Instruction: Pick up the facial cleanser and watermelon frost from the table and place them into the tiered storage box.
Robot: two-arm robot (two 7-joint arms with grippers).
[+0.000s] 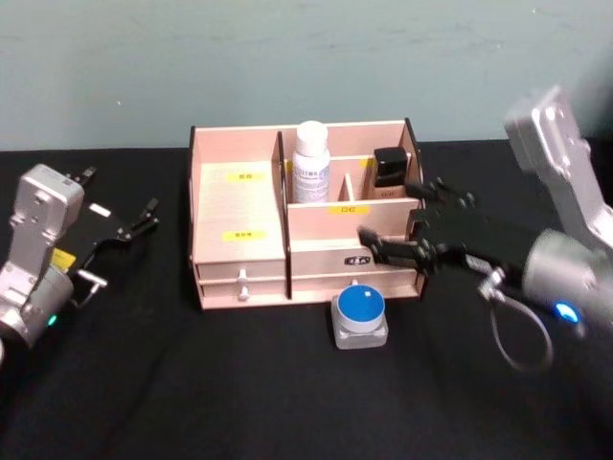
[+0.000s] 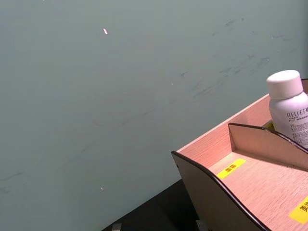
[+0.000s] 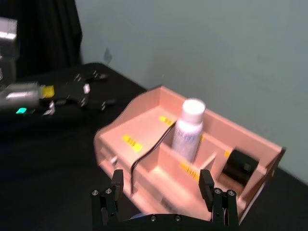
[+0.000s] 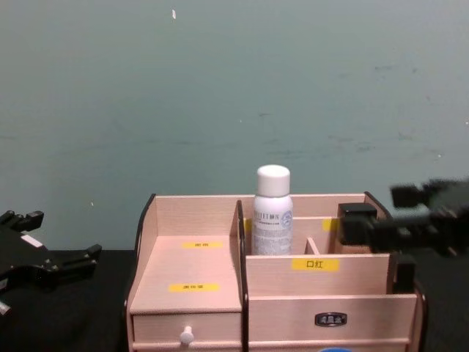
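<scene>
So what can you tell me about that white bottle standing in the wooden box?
The white bottle stands upright in a rear compartment of the wooden box, just right of the tall divider. It looks like plastic, with a rounded white cap and a pale label of small print. The open right gripper hovers nearby, not touching it.

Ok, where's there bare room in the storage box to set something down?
Bare: the left shelf of the tiered storage box, beside the centre divider. Crowded: back cells hold a white bottle and black item, right pincer in front.
</scene>
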